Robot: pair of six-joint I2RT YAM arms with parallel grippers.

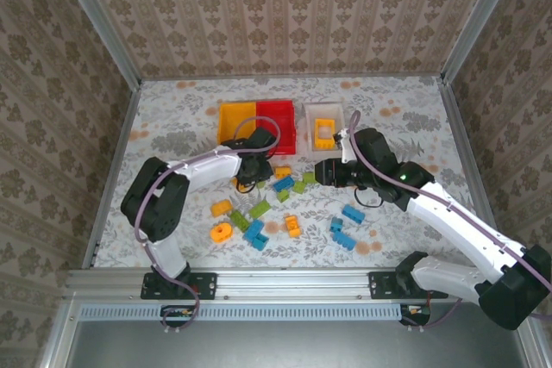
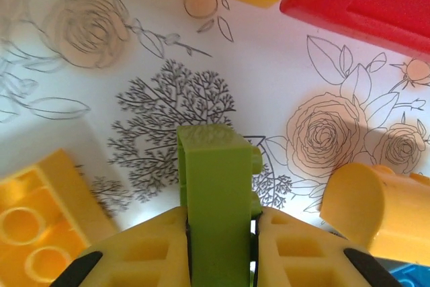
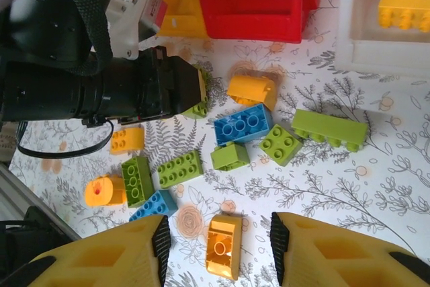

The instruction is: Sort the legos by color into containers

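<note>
Lime blocky brick (image 2: 215, 179) in left pincer (image 2: 220, 223)

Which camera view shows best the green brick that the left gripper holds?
The left wrist view: the green brick stands large in the middle, clamped in the left gripper. The right wrist view shows a small part of it at that gripper's tip. In the top view it is too small to tell.

Bright even light, soft shadows, blurred wrist-view edges
</note>
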